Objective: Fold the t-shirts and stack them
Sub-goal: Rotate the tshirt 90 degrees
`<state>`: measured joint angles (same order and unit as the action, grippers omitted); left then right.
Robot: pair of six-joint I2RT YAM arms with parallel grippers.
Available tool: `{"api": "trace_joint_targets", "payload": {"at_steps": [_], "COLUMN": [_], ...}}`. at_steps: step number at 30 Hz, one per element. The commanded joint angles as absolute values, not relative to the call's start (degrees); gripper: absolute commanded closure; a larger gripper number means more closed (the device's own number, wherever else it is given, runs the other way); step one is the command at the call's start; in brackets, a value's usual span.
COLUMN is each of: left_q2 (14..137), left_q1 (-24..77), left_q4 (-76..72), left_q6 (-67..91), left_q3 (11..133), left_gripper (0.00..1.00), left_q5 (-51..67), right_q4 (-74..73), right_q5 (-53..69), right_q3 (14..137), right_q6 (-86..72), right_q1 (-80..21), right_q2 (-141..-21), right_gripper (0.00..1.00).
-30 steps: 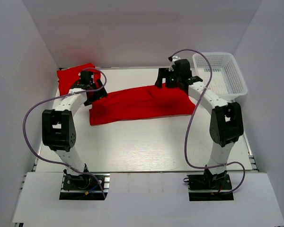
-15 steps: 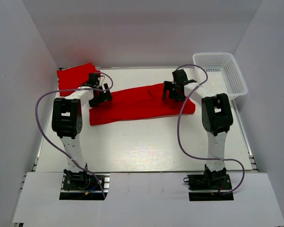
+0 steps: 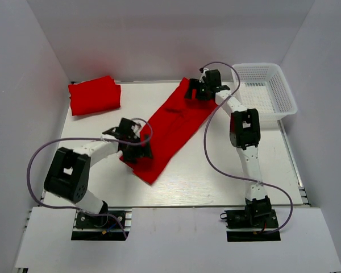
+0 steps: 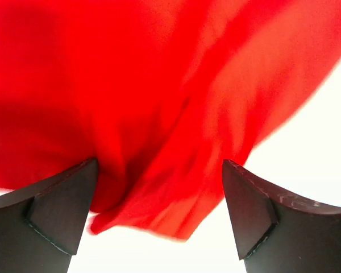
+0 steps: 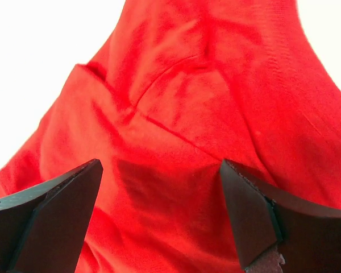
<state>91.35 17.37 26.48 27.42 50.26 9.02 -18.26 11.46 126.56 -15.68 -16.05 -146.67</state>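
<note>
One red t-shirt [image 3: 173, 128] lies stretched in a long diagonal strip on the white table, from the back middle to the front left. A second red t-shirt [image 3: 94, 95] lies folded at the back left corner. My left gripper [image 3: 136, 149] is open over the strip's near left edge; in the left wrist view the blurred red cloth [image 4: 176, 85] fills the space beyond the gripper [image 4: 159, 170]. My right gripper [image 3: 194, 91] is open over the strip's far end; its wrist view shows the gripper [image 5: 160, 168] just above wrinkled cloth and a seam [image 5: 176, 85].
A white plastic mesh basket [image 3: 275, 99] stands at the back right corner, close to the right arm. White walls enclose the table on three sides. Purple cables loop beside both arms.
The shirt has swung from lying across the table to a diagonal strip. My left gripper moved toward the front, my right gripper toward the back edge.
</note>
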Motion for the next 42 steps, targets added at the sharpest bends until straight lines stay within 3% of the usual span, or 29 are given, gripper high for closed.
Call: {"api": "trace_joint_targets", "payload": {"at_steps": [1,4,10,13,14,17,21,31,42], "left_q2": [88.45,82.99,80.61,79.45,80.15,85.33,91.57,99.22,105.38], "left_q1": [25.47,32.15,36.21,36.74,35.35,34.81,33.15,22.34,14.68], "left_q4": [38.04,36.49,36.14,34.01,34.01,36.56,38.58,33.40,29.19], "left_q6": [25.69,25.05,18.47,19.50,22.82,28.98,30.15,26.10,21.28], "left_q3": [43.15,45.60,57.03,59.23,60.02,64.33,73.63,82.08,79.37], "left_gripper": [0.00,0.00,0.00,0.00,0.00,0.00,0.00,0.00,0.00], "left_q5": [31.94,41.73,36.05,22.02,10.57,-7.57,-14.75,-8.71,2.98], "right_q4": [-9.61,-4.40,-4.29,-10.97,-12.90,-20.56,-23.90,-33.49,-38.08], "right_q5": [22.83,24.34,23.04,22.16,20.15,12.87,5.90,0.44,-7.91], "right_q3": [127.00,128.49,123.41,122.69,122.52,119.54,110.93,119.00,131.13], "right_q6": [-14.50,-13.72,-7.31,-5.09,-5.79,-10.19,-18.79,-27.33,-21.80], "right_q1": [-16.08,-16.17,-16.26,-17.14,-17.40,-19.07,-20.91,-22.33,-21.45], "right_q2": [-151.44,-149.68,-138.35,-134.39,-133.25,-130.88,-127.97,-138.77,-150.46], "right_gripper": [0.10,0.10,0.10,0.10,0.10,0.10,0.10,0.10,0.10]}}
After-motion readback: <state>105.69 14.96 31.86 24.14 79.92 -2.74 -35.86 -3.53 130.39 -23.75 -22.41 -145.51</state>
